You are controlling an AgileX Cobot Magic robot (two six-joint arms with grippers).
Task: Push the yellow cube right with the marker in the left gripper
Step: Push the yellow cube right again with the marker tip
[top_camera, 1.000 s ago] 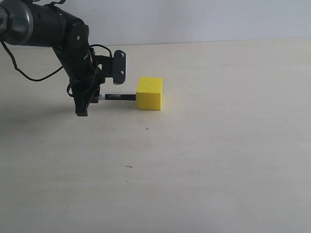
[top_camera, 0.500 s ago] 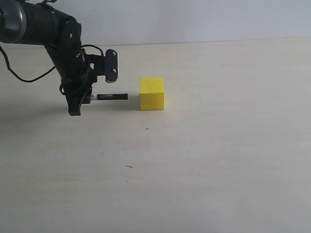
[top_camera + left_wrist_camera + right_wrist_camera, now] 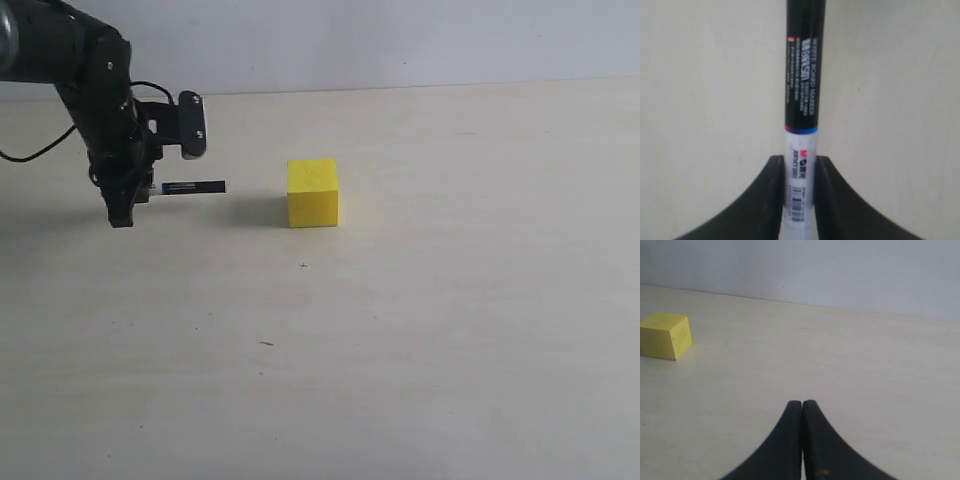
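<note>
The yellow cube (image 3: 313,193) rests on the table near the middle; it also shows in the right wrist view (image 3: 665,336). My left gripper (image 3: 140,190) is at the far left, shut on the marker (image 3: 192,187), which points horizontally toward the cube. A clear gap separates the marker's black tip from the cube's left face. In the left wrist view the marker (image 3: 802,110) runs straight out from between the fingers (image 3: 772,180) of the left gripper (image 3: 800,167), clamped at its white labelled barrel. My right gripper (image 3: 802,405) is shut and empty, well away from the cube.
The pale table top (image 3: 450,300) spreads wide around the cube. A light wall (image 3: 400,40) rises behind the table's far edge. A small dark mark (image 3: 266,343) lies on the surface toward the front.
The left arm has drawn back leftward with the marker, opening a gap between its tip and the cube. The cube shifted slightly right early on and has since stayed put.
</note>
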